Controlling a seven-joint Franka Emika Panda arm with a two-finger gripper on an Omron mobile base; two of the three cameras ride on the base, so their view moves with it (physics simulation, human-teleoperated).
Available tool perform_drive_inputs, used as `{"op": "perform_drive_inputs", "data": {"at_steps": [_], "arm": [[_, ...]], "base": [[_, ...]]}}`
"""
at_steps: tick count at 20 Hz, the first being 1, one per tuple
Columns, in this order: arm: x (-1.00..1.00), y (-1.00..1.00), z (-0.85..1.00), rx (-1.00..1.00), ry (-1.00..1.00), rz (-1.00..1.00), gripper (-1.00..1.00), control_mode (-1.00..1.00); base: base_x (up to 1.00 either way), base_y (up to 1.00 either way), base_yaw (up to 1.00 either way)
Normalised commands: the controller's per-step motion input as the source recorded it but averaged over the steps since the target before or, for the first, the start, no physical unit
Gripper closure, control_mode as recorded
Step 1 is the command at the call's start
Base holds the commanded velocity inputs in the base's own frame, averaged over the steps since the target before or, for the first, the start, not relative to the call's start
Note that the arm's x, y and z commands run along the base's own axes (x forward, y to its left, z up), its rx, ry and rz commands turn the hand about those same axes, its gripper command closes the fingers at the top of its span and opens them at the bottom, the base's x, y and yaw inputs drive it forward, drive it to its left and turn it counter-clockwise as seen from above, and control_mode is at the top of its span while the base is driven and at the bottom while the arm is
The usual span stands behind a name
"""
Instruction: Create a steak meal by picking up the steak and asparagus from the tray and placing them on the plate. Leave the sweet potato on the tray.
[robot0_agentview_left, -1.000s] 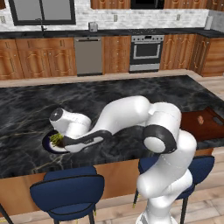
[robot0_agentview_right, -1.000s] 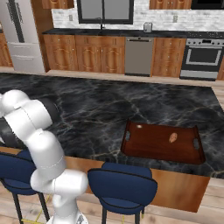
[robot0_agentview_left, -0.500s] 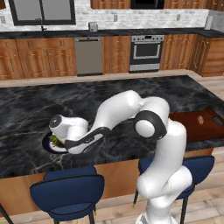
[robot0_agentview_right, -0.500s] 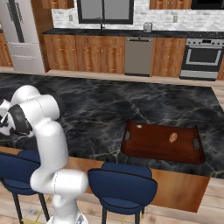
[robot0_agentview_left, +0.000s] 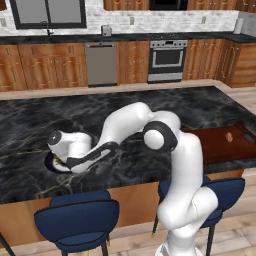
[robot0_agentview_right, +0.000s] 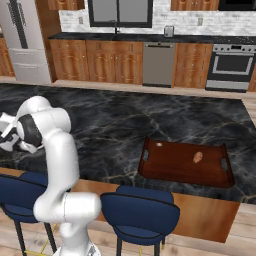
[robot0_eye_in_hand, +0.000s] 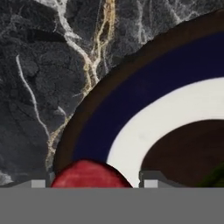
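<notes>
Hand view: gripper (robot0_eye_in_hand: 94, 183) clamped on steak (robot0_eye_in_hand: 89, 174) above plate's (robot0_eye_in_hand: 131, 105) navy rim; dropped now, it may roll off. Green at the corner, likely asparagus (robot0_eye_in_hand: 215, 177). Right base view: sweet potato (robot0_agentview_right: 198, 157) alone on tray (robot0_agentview_right: 170, 162).

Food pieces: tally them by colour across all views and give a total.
Red: 1, the steak, at the plate rim.
Green: 1, the asparagus, over the plate's brown centre.
Orange: 1, the sweet potato, on the tray.
Total: 3
</notes>
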Motion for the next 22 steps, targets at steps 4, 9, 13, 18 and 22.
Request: {"op": "perform_drive_inputs", "data": {"at_steps": [4, 9, 13, 18, 22], "arm": [[0.02, 0.09, -0.03, -0.01, -0.02, 0.00, -1.00, -1.00], [-0.21, -0.02, 0.17, 0.00, -0.13, 0.00, -1.00, -1.00], [-0.27, -0.14, 0.34, 0.00, -0.13, 0.00, -1.00, -1.00], [-0.62, -0.32, 0.73, 0.00, -0.26, 0.00, -1.00, -1.00], [-0.90, -0.69, 0.78, 0.07, -0.36, 0.00, -1.00, -1.00]], "base": [[0.00, 0.00, 0.00], [0.00, 0.00, 0.00], [0.00, 0.00, 0.00], [0.00, 0.00, 0.00], [0.00, 0.00, 0.00]]}}
